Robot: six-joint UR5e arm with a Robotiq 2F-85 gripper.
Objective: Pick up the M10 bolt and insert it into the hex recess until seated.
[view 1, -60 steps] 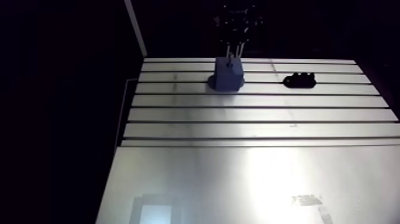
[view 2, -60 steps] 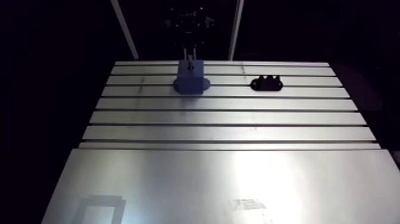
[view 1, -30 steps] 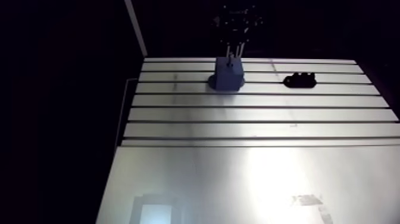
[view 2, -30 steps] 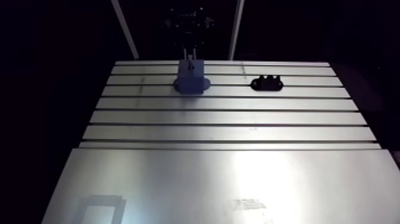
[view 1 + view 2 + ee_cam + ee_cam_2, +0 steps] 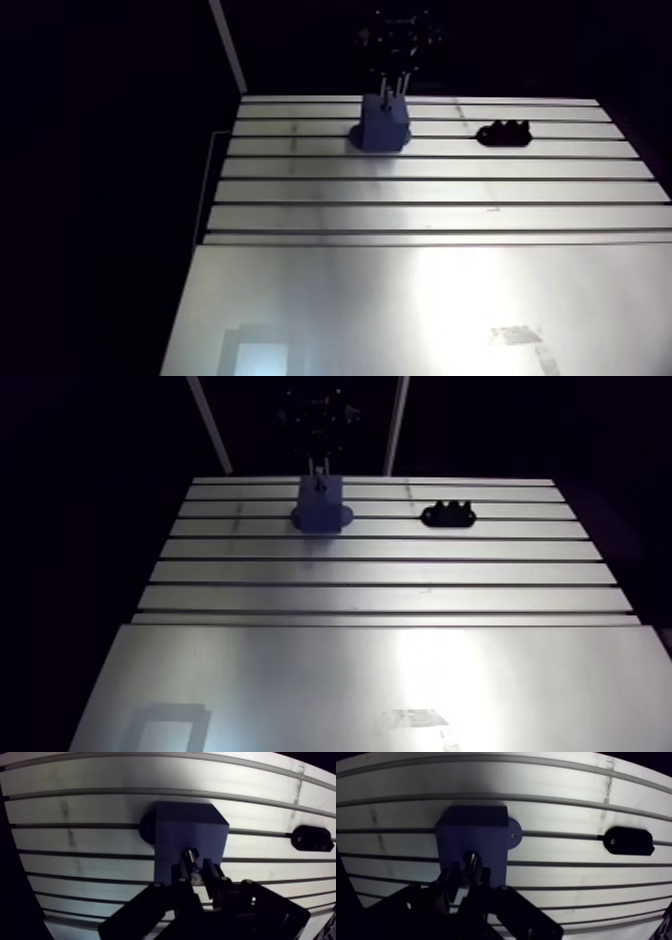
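Note:
A blue block (image 5: 187, 832) with a round flange stands on the slotted aluminium table (image 5: 90, 807), near its far edge in the arm view (image 5: 381, 128). My gripper (image 5: 196, 872) hangs right above the block's top face. It is shut on the M10 bolt (image 5: 190, 855), a short metal piece whose end points down at the block and sits at or just over that face. The hex recess is hidden under the bolt and fingers (image 5: 181, 872). In the arm view the gripper (image 5: 392, 88) comes down dark onto the block.
A black oblong holder (image 5: 312, 838) lies on the table beside the block, a short way to its right in the arm view (image 5: 503, 133). Long slots run across the table. A smooth plate (image 5: 400, 300) covers the near half.
The arm view has shifted very slightly, so the camera moved a touch. The gripper still holds the bolt over the blue block; no other change shows.

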